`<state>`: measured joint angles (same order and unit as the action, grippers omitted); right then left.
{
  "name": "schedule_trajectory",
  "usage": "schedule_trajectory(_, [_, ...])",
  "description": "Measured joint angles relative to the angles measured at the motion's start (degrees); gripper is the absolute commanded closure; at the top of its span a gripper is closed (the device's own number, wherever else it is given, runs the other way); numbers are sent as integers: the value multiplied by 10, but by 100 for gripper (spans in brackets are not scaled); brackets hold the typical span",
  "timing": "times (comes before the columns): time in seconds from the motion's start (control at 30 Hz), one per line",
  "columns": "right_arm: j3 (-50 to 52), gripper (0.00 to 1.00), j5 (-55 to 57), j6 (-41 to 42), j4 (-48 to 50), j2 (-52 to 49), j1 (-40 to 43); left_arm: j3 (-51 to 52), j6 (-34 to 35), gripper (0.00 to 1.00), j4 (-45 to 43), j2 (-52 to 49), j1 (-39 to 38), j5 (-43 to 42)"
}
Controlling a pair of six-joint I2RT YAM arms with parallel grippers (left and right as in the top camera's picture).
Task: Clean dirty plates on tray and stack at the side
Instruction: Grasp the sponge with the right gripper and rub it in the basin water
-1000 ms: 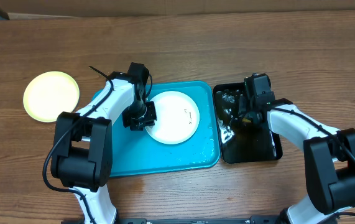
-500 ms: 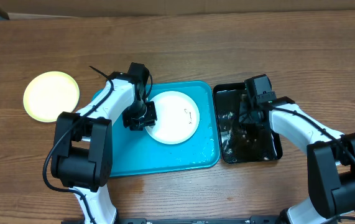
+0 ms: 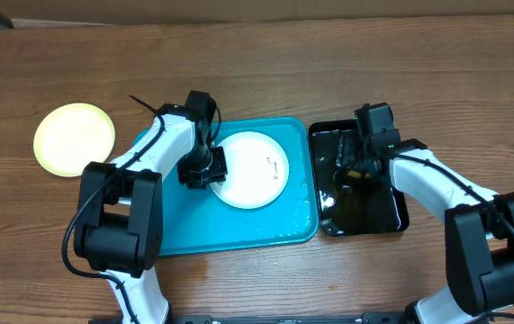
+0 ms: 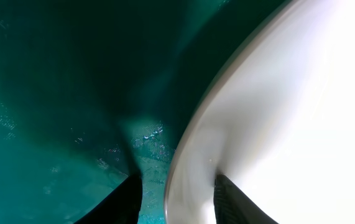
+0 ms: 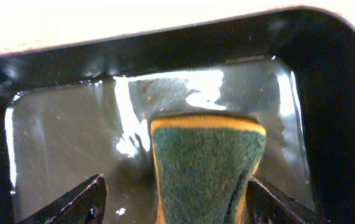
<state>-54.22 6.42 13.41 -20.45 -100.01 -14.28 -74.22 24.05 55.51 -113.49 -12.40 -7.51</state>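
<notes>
1. Since the earlier overhead frames, the right claw [image 3: 357, 166] had shifted inside the black tray [image 3: 375, 212]: it dipped toward mid-tray, then returned toward the tray's upper half. The bright reflections on the tray's wet floor had changed with it. The left arm, both plates and both trays had not moved.
2. Right claw [image 5: 177, 190]: jaws stood wide apart. A green sponge [image 5: 205, 168] with a yellow edge stood between them on the floor of the black tray [image 5: 339, 93]. A clear gap showed between the sponge and the finger at the lower left of the wrist view. The finger at the lower right lay against or just beside it. The sponge was not clamped.
3. Left claw [image 3: 204, 166]: positioned at the left rim of the white plate [image 3: 252, 171]. In the wrist view the left claw [image 4: 177, 196] had its jaws partly apart and straddling the plate's rim, one finger over the turquoise tray [image 4: 53, 93] and one over the white plate [image 4: 289, 124]. Whether they pressed on the rim could not be determined.
4. The white plate lay in the upper middle of the turquoise tray [image 3: 238, 236], with small dark smudges [image 3: 275, 164] on its right part.
5. The yellow-green plate [image 3: 75, 139] lay on the wooden table [image 3: 257, 63] at the frame's left, well apart from the tray.
6. Droplets were visible on the turquoise tray floor beside the plate rim.
</notes>
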Motion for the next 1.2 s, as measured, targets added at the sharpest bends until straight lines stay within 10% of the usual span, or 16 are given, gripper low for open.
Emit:
schedule_trajectory(0.17, [-3,31,6,0,50,-20,0,0,0,60,0,0,0,0])
schedule_trajectory(0.5, [-4,96,16,2,69,-46,1,0,0,60,0,0,0,0])
schedule_trajectory(0.57, [-4,94,15,-1,72,-46,1,0,0,60,0,0,0,0])
schedule_trajectory(0.67, [-5,25,13,4,78,-46,1,0,0,59,0,0,0,0])
schedule_trajectory(0.7, [-10,21,13,1,69,-46,1,0,0,59,0,0,0,0])
schedule_trajectory(1.13, [-54,28,13,1,-86,-32,1,0,0,59,0,0,0,0])
schedule_trajectory(1.2, [-43,43,13,1,-71,-32,1,0,0,58,0,0,0,0])
